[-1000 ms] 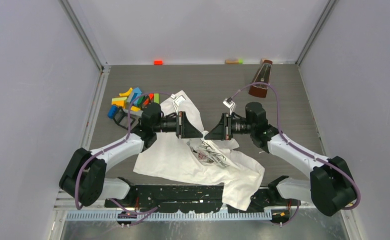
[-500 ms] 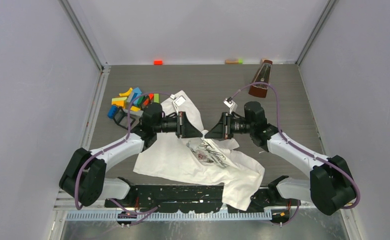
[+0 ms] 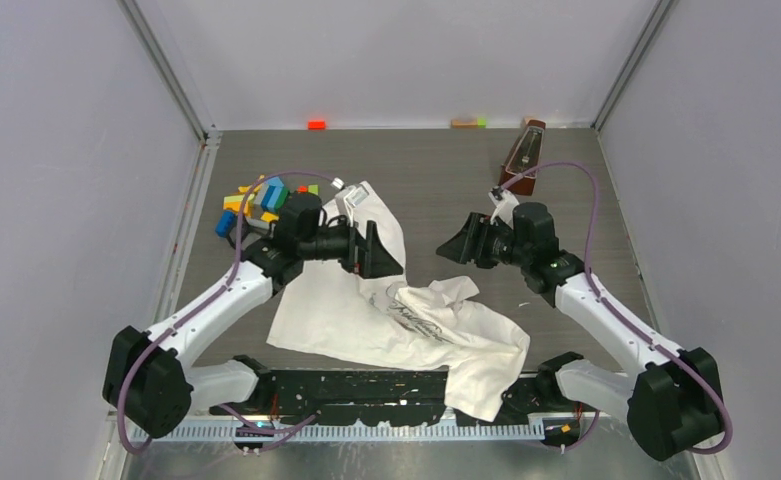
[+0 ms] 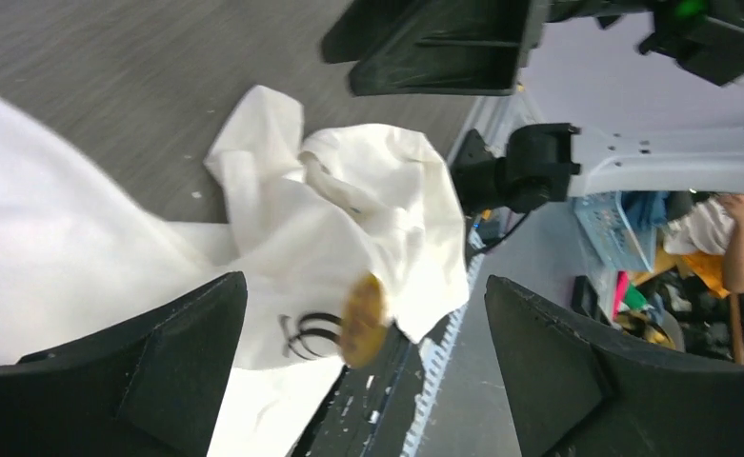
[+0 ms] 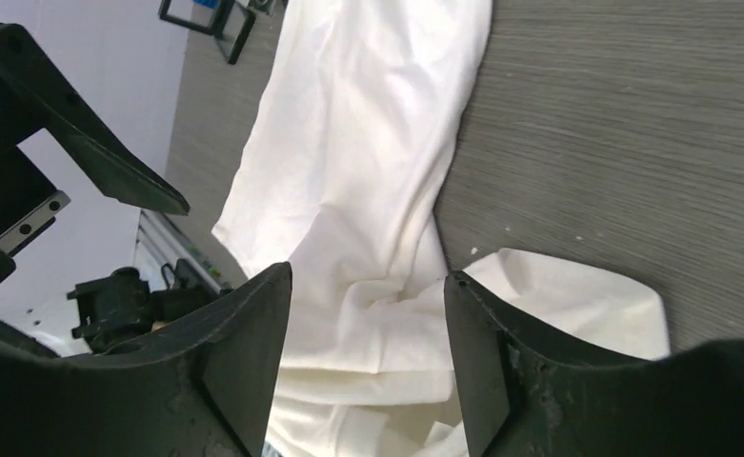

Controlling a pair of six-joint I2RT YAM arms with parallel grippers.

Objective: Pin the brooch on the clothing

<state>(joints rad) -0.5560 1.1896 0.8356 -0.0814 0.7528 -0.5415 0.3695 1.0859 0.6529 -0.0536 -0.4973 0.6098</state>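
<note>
The left end effector (image 3: pixel 381 252) and right end effector (image 3: pixel 456 245) are found newly released and drawn apart, both empty. The T-shirt (image 3: pixel 336 320) is left crumpled on the worktop (image 3: pixel 416 170), a gold brooch (image 4: pixel 362 308) upon it; pinning is judged probably done

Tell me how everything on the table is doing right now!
T-shirt: crumpled on the table, unheld.
Brooch: resting on the T-shirt by the lettering; pinned or not, unclear.
Left gripper: open, empty.
Right gripper: open, empty.
Coloured blocks: heaped together.
Metronome: standing upright.
</note>
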